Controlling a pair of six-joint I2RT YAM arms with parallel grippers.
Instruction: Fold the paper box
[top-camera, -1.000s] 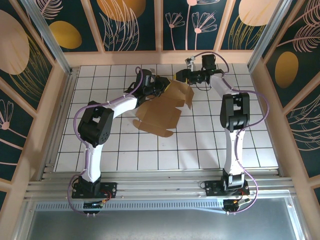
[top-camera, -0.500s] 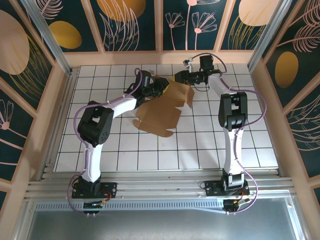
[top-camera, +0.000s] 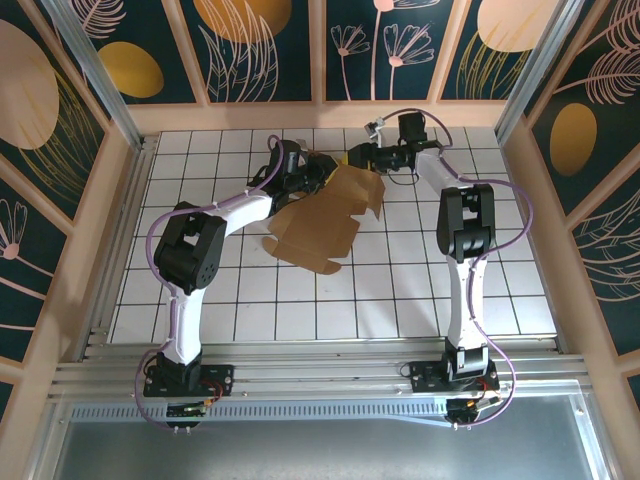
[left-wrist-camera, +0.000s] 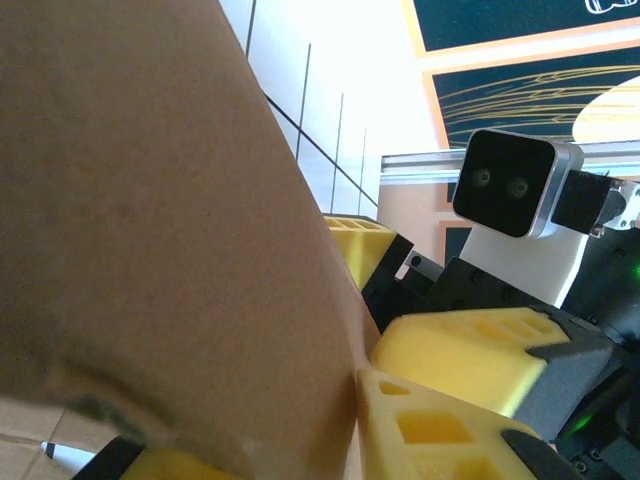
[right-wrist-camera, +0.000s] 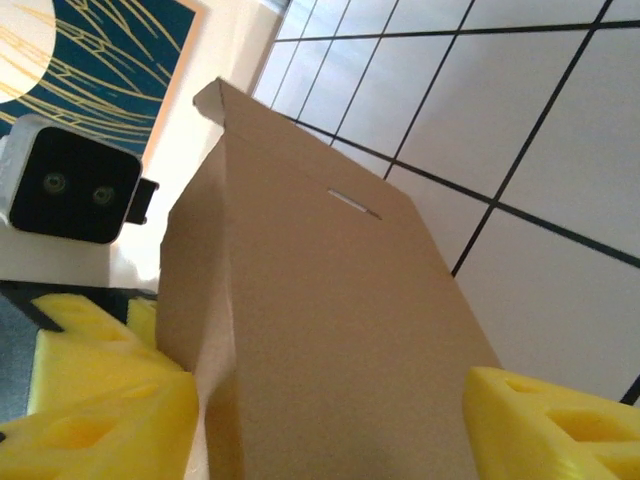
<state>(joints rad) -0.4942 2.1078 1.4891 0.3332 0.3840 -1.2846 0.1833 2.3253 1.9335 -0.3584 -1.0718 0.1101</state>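
Starting at the near edge, an aluminium rail (top-camera: 320, 372) carries both arm bases. From there the arms reach away over the white tiled table (top-camera: 400, 290), with purple cables (top-camera: 155, 235) looping beside them.

Past the elbows lies the paper box (top-camera: 315, 225), an unfolded brown die-cut sheet on the table's far half. Its near part lies low on the tiles, tabs pointing to 6 o'clock, while its far panel is raised.

The left gripper (top-camera: 308, 172) sits at the sheet's 11 o'clock corner. In its wrist view the cardboard lies right against the lens and hides the gap. One yellow pad (left-wrist-camera: 440, 435) shows at 5 o'clock, and I cannot tell whether the pincer clamps the sheet.

The right gripper (top-camera: 360, 158) sits at the sheet's 1 o'clock corner, close to the left one. In its wrist view a slotted flap stands face-on between the yellow pads (right-wrist-camera: 100, 430), which are spread at 7 and 5 o'clock. That pincer is parted, not pinching.

Farthest off, dark patterned walls (top-camera: 270, 40) close the table.
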